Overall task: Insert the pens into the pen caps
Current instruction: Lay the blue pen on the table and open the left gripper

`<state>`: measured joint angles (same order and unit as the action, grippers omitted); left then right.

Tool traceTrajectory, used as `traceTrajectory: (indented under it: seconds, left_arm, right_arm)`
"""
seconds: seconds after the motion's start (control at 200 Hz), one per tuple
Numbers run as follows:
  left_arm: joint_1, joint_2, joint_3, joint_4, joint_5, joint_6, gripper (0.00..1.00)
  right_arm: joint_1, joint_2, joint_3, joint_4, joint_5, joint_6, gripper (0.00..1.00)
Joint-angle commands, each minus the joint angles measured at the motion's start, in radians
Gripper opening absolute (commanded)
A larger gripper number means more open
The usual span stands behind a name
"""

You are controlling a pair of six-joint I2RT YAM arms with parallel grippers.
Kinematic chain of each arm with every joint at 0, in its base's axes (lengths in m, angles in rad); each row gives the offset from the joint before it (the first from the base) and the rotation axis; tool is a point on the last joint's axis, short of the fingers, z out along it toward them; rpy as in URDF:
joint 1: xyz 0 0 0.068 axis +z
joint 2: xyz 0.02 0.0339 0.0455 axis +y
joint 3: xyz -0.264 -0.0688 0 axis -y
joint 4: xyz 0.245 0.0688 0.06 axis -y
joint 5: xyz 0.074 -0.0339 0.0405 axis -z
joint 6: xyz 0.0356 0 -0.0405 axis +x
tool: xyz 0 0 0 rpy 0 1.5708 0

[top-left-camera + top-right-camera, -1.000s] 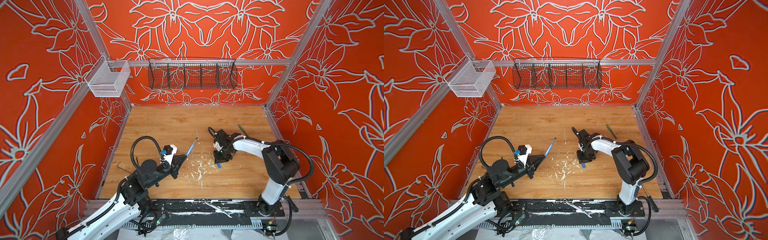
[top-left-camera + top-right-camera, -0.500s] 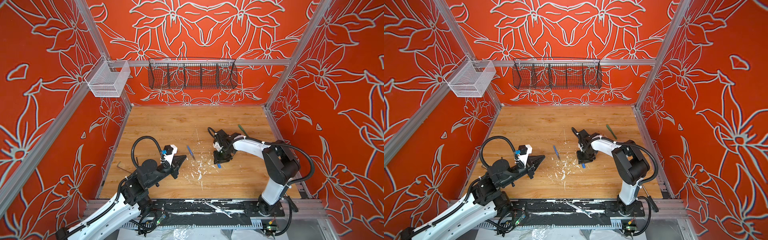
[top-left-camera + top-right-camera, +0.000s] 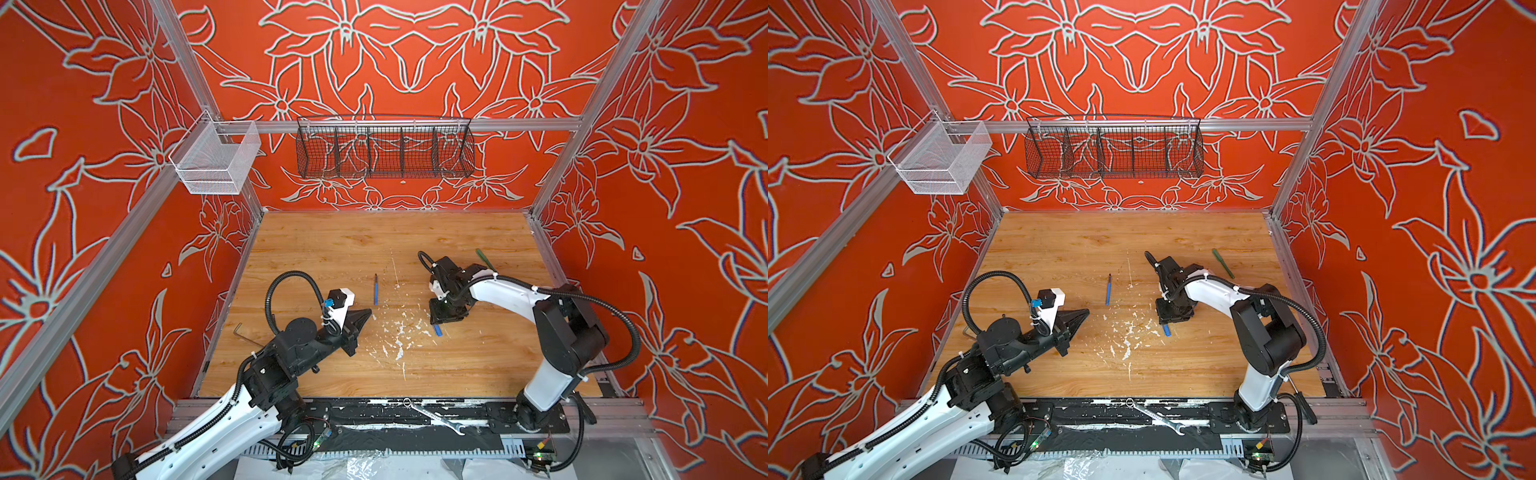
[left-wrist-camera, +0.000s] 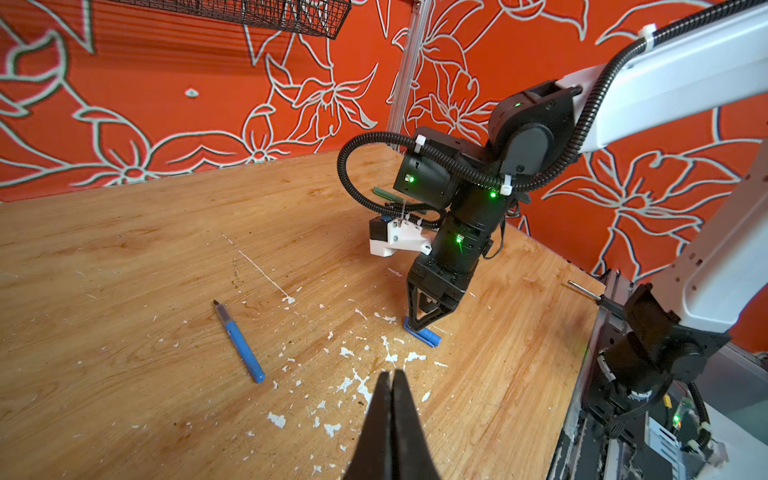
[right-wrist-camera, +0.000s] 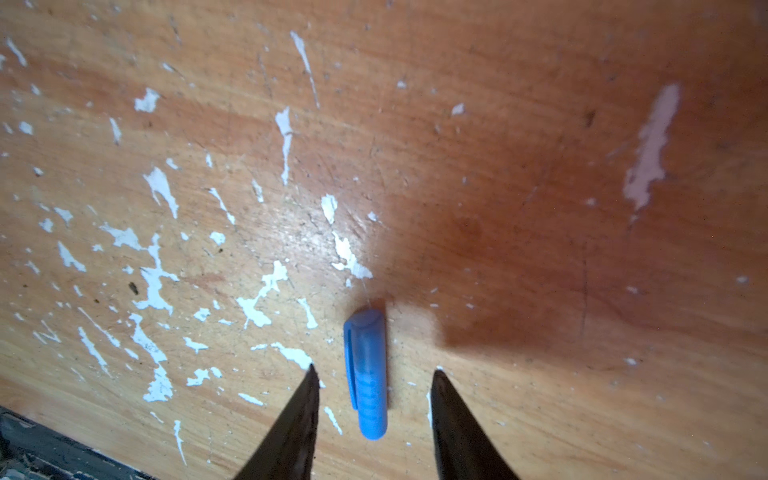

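Your right gripper (image 5: 375, 369) is open, tips low at the table (image 3: 332, 241), one jaw on each side of the blue cap (image 5: 365, 353) with a gap on both sides. Nothing is gripped yet; the straddle looks set for closing across the cap's narrow width. Your left gripper (image 4: 392, 374) is closed and empty, so the blue pen (image 3: 376, 291) lies flat between the arms, well apart from the cap. A green pen (image 3: 1223, 264) lies near the far right edge; whether it is capped, you cannot tell.
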<state>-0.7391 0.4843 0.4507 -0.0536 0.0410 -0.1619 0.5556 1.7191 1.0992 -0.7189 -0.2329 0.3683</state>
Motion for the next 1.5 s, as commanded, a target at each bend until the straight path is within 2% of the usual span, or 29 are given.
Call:
traceTrajectory:
  seconds: [0.0, 0.05, 0.17, 0.31, 0.395, 0.46, 0.56, 0.651, 0.801, 0.976, 1.276, 1.341, 1.496]
  left_arm:
    - [0.005, 0.019, 0.027, -0.01, -0.02, -0.021, 0.0]
    - [0.006, 0.034, 0.039, -0.017, -0.021, -0.022, 0.07]
    - [0.01, 0.081, 0.069, -0.036, -0.017, -0.024, 0.11]
    - [0.024, 0.141, 0.108, -0.058, -0.021, -0.037, 0.35]
    - [0.052, 0.188, 0.134, -0.072, -0.085, -0.086, 0.64]
    - [0.103, 0.248, 0.172, -0.117, -0.102, -0.13, 0.71]
    - [0.17, 0.385, 0.267, -0.211, -0.043, -0.17, 0.79]
    - [0.184, 0.545, 0.356, -0.275, -0.004, -0.186, 0.8]
    - [0.184, 0.775, 0.492, -0.36, 0.01, -0.186, 0.69]
    - [0.194, 0.985, 0.606, -0.431, -0.021, -0.185, 0.65]
    - [0.221, 1.304, 0.791, -0.512, -0.011, -0.168, 0.56]
    - [0.224, 1.366, 0.844, -0.551, -0.018, -0.164, 0.48]
    - [0.225, 1.418, 0.864, -0.563, -0.032, -0.169, 0.45]
  right_arm:
    - [-0.005, -0.047, 0.005, 0.016, 0.005, 0.012, 0.46]
    - [-0.005, -0.06, -0.006, 0.032, 0.0, 0.017, 0.46]
    - [-0.004, -0.084, -0.028, 0.061, -0.005, 0.03, 0.47]
    - [-0.004, -0.091, -0.03, 0.058, -0.006, 0.026, 0.47]
    - [-0.003, -0.1, -0.03, 0.05, -0.003, 0.023, 0.47]
    - [-0.005, -0.114, -0.032, 0.053, -0.003, 0.026, 0.47]
    - [-0.005, -0.133, -0.03, 0.052, -0.002, 0.026, 0.48]
    - [-0.005, -0.14, -0.026, 0.039, 0.004, 0.02, 0.48]
    - [-0.009, -0.17, -0.046, 0.054, 0.007, 0.018, 0.49]
    - [-0.024, -0.211, -0.108, 0.105, -0.019, 0.027, 0.49]
    - [-0.041, -0.273, -0.192, 0.184, -0.065, 0.055, 0.49]
    - [-0.043, -0.276, -0.198, 0.198, -0.074, 0.06, 0.49]
    - [-0.042, -0.278, -0.211, 0.213, -0.089, 0.067, 0.49]
